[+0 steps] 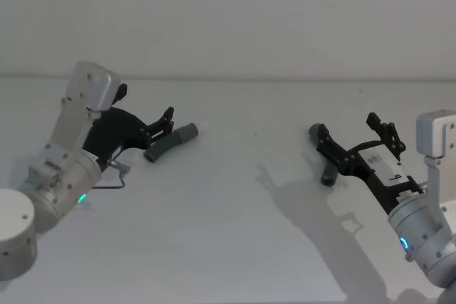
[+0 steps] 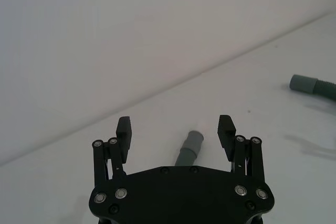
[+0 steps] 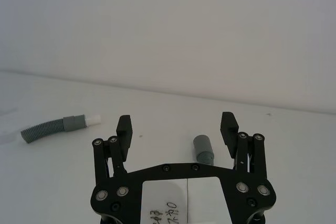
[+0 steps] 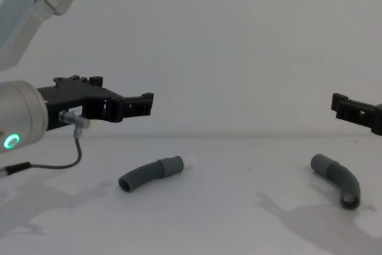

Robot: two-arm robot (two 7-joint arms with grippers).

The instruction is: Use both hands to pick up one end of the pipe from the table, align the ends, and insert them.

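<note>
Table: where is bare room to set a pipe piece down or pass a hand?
The white matte table is bare across the wide middle, between the white-tipped curved dark grey pipe piece and the plain-ended grey one, and nearer the robot. Crowded: the open black left gripper and right gripper hang over those pieces.

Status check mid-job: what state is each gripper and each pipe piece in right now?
white-tipped pipe piece: lying on the table, ungrasped.
socket pipe piece: lying on the table, ungrasped, unjoined.
left gripper: jaws open, empty, raised over the white-tipped pipe piece.
right gripper: jaws open, empty, raised over the socket pipe piece.
</note>
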